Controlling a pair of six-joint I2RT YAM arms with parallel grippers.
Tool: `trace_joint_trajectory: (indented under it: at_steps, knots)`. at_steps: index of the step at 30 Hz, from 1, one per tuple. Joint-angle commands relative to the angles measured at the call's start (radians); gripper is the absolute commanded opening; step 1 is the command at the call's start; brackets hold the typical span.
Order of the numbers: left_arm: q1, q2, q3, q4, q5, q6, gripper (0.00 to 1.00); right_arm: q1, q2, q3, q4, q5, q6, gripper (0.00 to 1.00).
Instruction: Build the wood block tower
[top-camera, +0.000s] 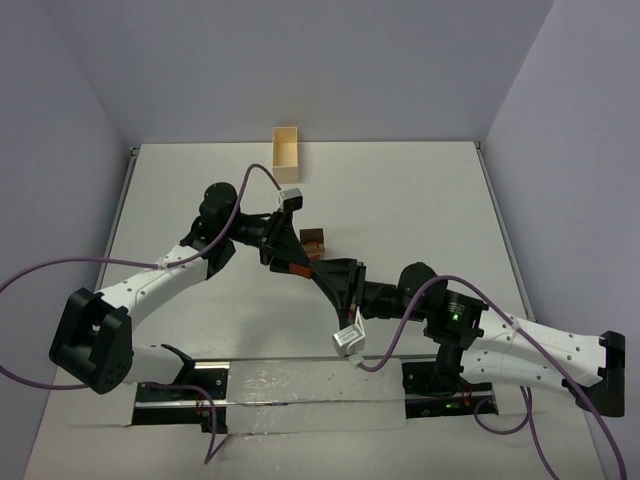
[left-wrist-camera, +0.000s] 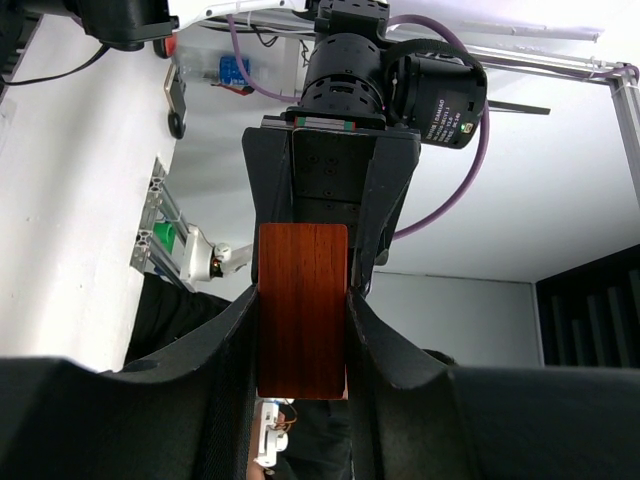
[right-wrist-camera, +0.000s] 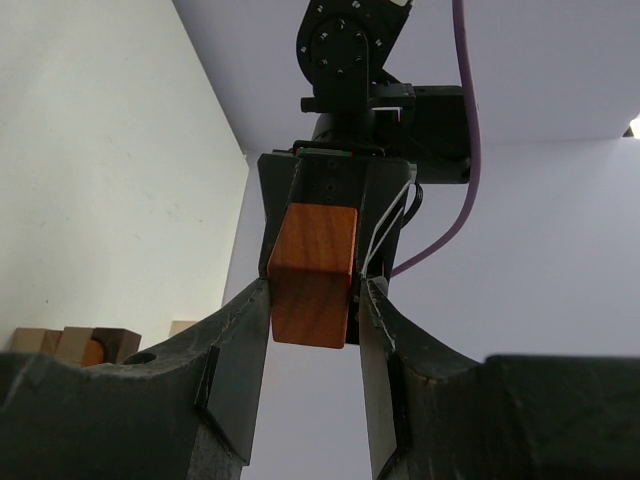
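Note:
One reddish-brown wooden block (top-camera: 303, 266) hangs above the middle of the table, gripped from both ends. My left gripper (top-camera: 297, 260) is shut on it; in the left wrist view the block (left-wrist-camera: 302, 310) fills the gap between my fingers, and the right gripper's black body (left-wrist-camera: 335, 170) sits just beyond. My right gripper (top-camera: 316, 272) is shut on the far end of the same block (right-wrist-camera: 312, 288), its fingers (right-wrist-camera: 245, 330) pressing both sides. A small stack of brown blocks (top-camera: 314, 240) stands on the table just behind the grippers. Tan blocks (right-wrist-camera: 70, 345) show low at the left of the right wrist view.
A pale rectangular wooden box (top-camera: 286, 153) stands at the table's far edge. A metal rail (top-camera: 300, 385) with clear sheeting runs along the near edge between the arm bases. Purple cables (top-camera: 250, 185) loop off both arms. Walls close in the table on three sides.

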Motion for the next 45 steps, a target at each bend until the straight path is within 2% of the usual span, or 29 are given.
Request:
trace_joint_trajectory:
  at_steps: [1, 14, 25, 38, 45]
  knots:
    - [-0.002, 0.009, 0.008, 0.058, -0.017, -0.035, 0.0, 0.017, -0.002, -0.01, 0.1, -0.006, -0.036, 0.33]
    - [0.008, 0.014, 0.005, 0.041, -0.02, -0.034, 0.0, 0.017, -0.008, -0.012, 0.066, -0.028, -0.071, 0.26]
    - [0.015, 0.016, 0.0, 0.042, -0.019, -0.042, 0.0, 0.02, -0.009, -0.036, 0.107, -0.018, -0.105, 0.2]
    - [0.022, 0.011, -0.012, 0.055, -0.017, -0.049, 0.0, 0.026, -0.014, -0.05, 0.138, 0.042, -0.082, 0.01]
    - [0.023, 0.005, -0.014, 0.02, -0.014, -0.009, 0.0, 0.026, -0.016, -0.049, 0.135, 0.062, -0.074, 0.0]
